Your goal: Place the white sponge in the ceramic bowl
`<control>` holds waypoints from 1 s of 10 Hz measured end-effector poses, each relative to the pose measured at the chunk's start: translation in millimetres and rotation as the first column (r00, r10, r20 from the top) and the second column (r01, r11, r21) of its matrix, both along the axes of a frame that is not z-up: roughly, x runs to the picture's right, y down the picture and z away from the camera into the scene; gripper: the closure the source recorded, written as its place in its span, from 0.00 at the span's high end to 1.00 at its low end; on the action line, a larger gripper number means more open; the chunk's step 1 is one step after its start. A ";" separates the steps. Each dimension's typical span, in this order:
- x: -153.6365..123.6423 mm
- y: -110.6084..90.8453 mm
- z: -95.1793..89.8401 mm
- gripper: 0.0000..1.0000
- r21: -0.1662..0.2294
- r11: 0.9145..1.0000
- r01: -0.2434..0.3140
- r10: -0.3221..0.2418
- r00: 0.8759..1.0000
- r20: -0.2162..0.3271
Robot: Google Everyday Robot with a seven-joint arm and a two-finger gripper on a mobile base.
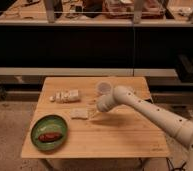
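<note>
Over the middle of the wooden table (115,137), the gripper (94,112) hangs low at the end of the white arm (140,106), which comes in from the right edge of the view. Cannot tell whether the gripper is open or closed; nothing seen gripped. White sponge (80,113) lies flat on the table just beside the gripper, on its left in the view, at about the same height in the frame; whether they touch cannot be told. Pale translucent cup (104,87) stands upright behind the gripper, near the arm's wrist. White lumpy bottle-like object (66,96) lies on its side behind the sponge, apart from it. Ceramic bowl (38,125), green with a darker rim, sits at the table's front left corner, well apart from the gripper and clear of the sponge. A reddish-brown item (50,136) lies inside the bowl. Sponge not in the bowl.
</note>
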State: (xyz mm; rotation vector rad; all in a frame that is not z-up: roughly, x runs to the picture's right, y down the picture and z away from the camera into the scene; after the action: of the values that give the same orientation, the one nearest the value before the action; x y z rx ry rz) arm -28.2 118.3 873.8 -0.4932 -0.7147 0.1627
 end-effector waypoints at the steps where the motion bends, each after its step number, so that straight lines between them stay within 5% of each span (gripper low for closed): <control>1: -9.0 0.0 4.4 0.56 -0.010 1.000 0.001 -0.001 1.000 0.009; 6: -36.4 -2.5 9.0 0.56 -0.050 0.998 0.023 -0.020 0.998 0.061; 10: -48.2 2.5 -7.7 0.48 -0.105 0.993 0.055 -0.042 0.991 0.125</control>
State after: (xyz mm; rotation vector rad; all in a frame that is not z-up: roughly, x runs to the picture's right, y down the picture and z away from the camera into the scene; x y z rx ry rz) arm -76.4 120.8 866.0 -0.6274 -0.8160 0.1268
